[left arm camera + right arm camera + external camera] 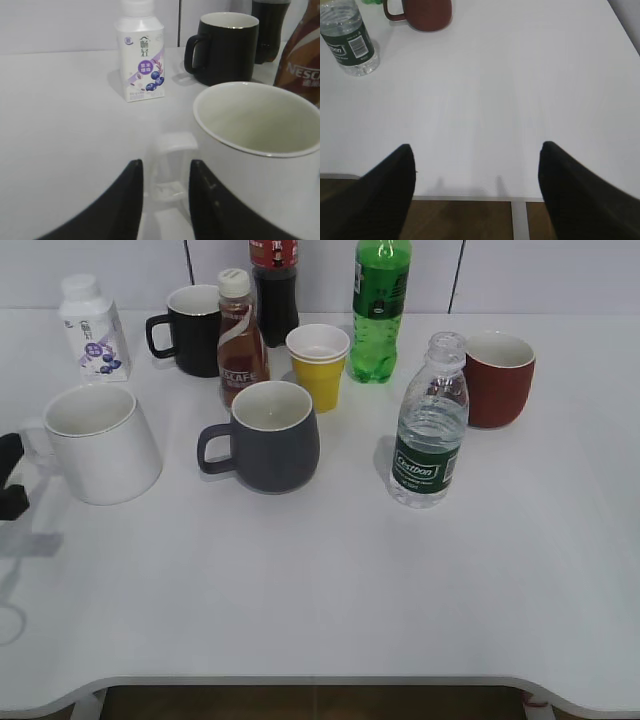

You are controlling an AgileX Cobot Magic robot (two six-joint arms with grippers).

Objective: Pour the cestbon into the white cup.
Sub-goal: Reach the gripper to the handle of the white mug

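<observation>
The cestbon, a small clear uncapped bottle with a dark green label, stands upright right of centre; it also shows at the top left of the right wrist view. The white cup stands at the left, its handle pointing left. In the left wrist view the cup fills the right side. My left gripper has its fingers lined up with the cup's handle, still short of it. It shows at the left edge of the exterior view. My right gripper is wide open and empty over the table's front edge.
A dark grey mug stands between cup and bottle. Behind are a yellow paper cup, brown coffee bottle, black mug, cola bottle, green soda bottle, red-brown mug and milk carton.
</observation>
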